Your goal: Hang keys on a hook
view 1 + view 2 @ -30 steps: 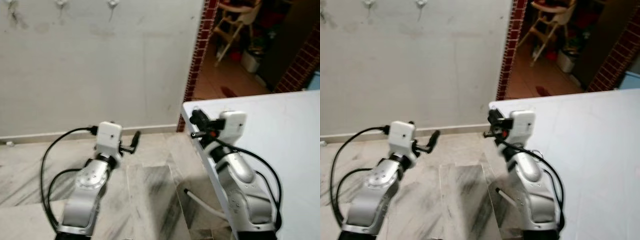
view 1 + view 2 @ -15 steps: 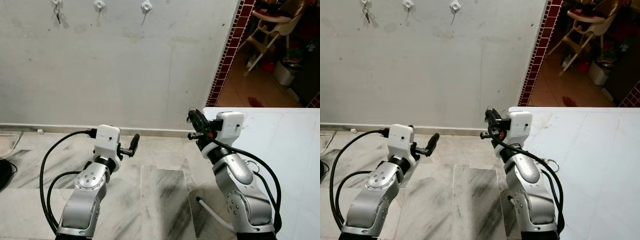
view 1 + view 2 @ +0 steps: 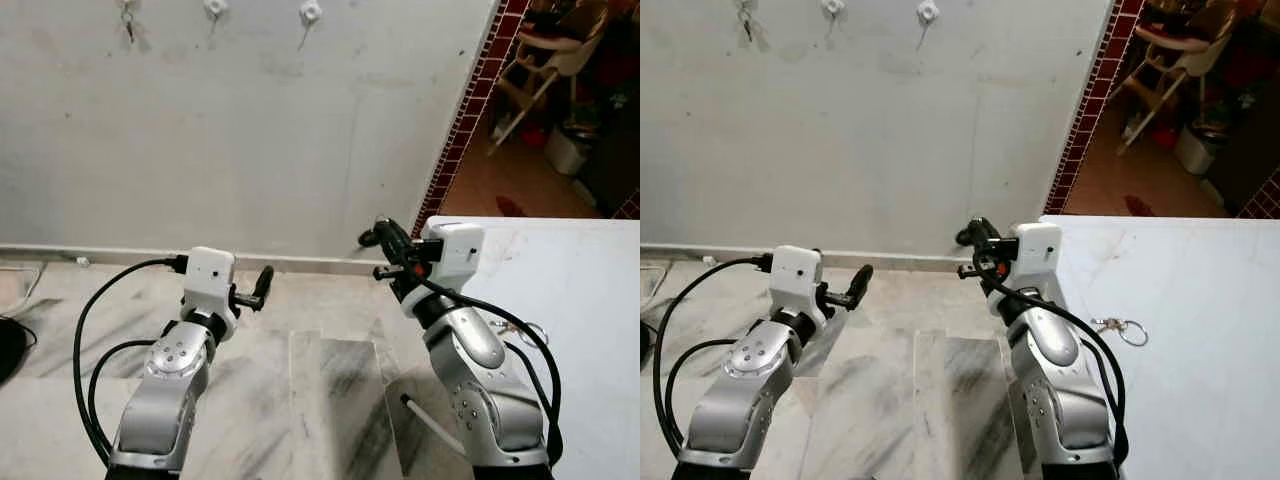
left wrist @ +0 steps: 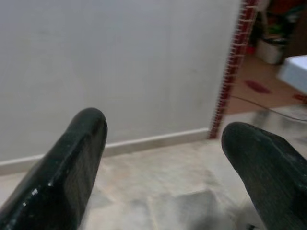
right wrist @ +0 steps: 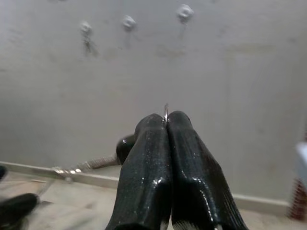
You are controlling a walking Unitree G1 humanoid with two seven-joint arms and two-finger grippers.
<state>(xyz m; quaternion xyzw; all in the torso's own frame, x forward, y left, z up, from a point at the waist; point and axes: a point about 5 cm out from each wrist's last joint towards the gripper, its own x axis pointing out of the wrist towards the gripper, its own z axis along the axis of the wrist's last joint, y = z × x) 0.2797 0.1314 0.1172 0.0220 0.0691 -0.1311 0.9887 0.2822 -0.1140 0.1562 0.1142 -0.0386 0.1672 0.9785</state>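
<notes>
A grey plaster wall point(image 3: 250, 120) is faced across a pale marble floor point(image 3: 320, 380). High on the wall, three small white hooks are seen in a row: the left hook point(image 3: 744, 8) with a small dark bunch of keys point(image 3: 747, 27) hanging from it, the middle hook point(image 3: 833, 7) and the right hook point(image 3: 928, 12). The right gripper point(image 5: 166, 119) is held up in front of the wall, its two black fingers pressed tightly together with a thin silver metal ring point(image 5: 165, 111) pinched at their tips. What hangs from that ring cannot be told. The left gripper point(image 4: 163, 139) is held high over the floor to the left, its fingers spread wide with nothing between them. On the white tabletop point(image 3: 1200, 300) at the right, another silver key ring point(image 3: 1122, 327) is lying just beside the right arm. A doorway edged with dark red tiles point(image 3: 465, 110) is seen at the far right.
</notes>
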